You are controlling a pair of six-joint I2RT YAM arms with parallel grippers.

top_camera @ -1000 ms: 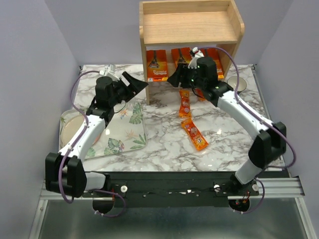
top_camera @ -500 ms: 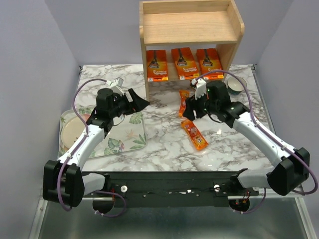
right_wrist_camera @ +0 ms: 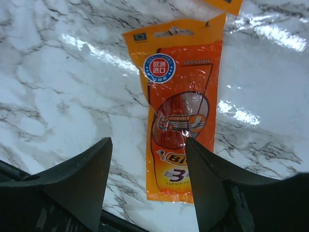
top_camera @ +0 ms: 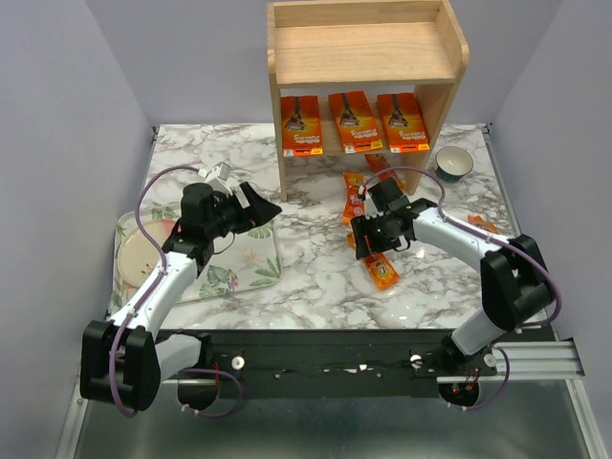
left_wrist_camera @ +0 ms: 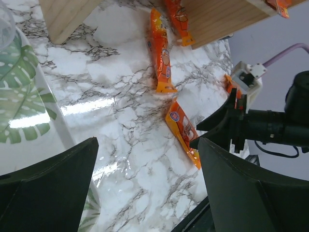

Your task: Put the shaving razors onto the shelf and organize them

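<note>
While your right claw point(right_wrist_camera: 148, 141) hangs low over the marble counter point(right_wrist_camera: 58, 72), its fingers stand wide apart and grip nothing. The nearest narrow razor pack point(right_wrist_camera: 179, 121) lies flat between them, untouched. You can read "Bi", cut off by a finger, and a large "3" at the pack's near end. A round blue badge with Chinese characters sits farther up, and the smaller print is too fine to read. Your left claw point(left_wrist_camera: 147, 142), also spread and empty, hovers at the edge of the leaf-print tray point(left_wrist_camera: 19, 96). Beyond the right claw, two more narrow packs point(top_camera: 355, 198) lie on the counter. Farther still, three wide orange cards point(top_camera: 356, 121) stand side by side on the lower tier of the shelf point(top_camera: 368, 57). A second ago the right claw was up at that tier; it has since drawn back to the near pack.
</note>
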